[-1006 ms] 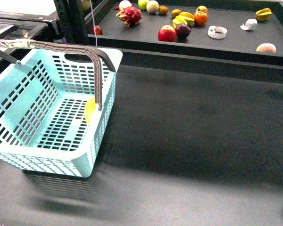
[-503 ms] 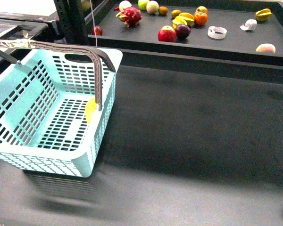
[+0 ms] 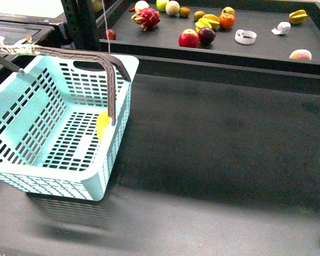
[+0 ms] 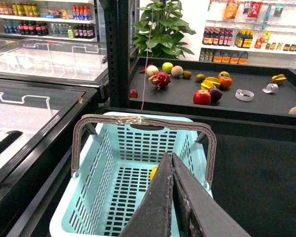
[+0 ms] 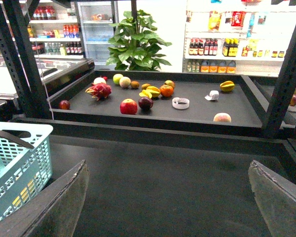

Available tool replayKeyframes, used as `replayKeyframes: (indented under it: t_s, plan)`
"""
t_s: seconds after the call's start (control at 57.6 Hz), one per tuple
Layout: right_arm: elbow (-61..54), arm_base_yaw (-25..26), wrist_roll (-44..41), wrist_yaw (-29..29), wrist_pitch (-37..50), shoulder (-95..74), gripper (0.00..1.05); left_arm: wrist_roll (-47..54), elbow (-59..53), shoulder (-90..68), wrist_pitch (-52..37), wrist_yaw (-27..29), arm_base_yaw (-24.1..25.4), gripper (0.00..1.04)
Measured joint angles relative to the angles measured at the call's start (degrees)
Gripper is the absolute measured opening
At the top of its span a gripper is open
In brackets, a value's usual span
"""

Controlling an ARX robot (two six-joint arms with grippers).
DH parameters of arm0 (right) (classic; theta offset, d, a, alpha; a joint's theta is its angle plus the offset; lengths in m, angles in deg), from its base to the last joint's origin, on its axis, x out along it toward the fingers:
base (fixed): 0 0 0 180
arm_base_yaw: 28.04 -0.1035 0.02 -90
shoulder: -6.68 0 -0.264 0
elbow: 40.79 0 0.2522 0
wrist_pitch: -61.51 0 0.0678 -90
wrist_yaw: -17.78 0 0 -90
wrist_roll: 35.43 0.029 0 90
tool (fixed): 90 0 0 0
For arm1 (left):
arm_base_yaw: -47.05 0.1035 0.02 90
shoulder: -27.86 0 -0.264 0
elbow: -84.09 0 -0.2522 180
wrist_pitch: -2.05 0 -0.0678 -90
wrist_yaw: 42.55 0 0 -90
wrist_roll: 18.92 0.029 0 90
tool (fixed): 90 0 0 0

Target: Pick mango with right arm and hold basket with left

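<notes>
Front view shows a light-blue basket [image 3: 53,128] on a dark table [image 3: 218,154], with the yellow mango [image 3: 102,125] inside it, against the wall nearest the handle [image 3: 111,88]. Beyond the basket, a raised tray [image 3: 266,45] carries a red apple [image 3: 189,38] and other fruit. Above the basket, the left gripper [image 4: 171,197] has its fingers pressed together, holding nothing. The right gripper [image 5: 167,197] is spread wide, well away from the basket.
</notes>
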Motion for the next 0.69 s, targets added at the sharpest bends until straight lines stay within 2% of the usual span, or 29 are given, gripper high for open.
replayKeyframes:
  t_s: [0.399,0.486,0.694]
  plan:
    - [0.0,0.0,0.0,0.0,0.0,0.0,0.96,0.0,0.0,9.38,9.35,0.0,0.0,0.02]
    - [0.0,0.0,0.0,0.0,0.0,0.0,0.96,0.02,0.02,16.68,18.4,-0.04,0.0,0.02]
    - [0.0,0.0,0.0,0.0,0.0,0.0,0.96,0.02,0.02,18.91,19.3,-0.04,0.0,0.02]
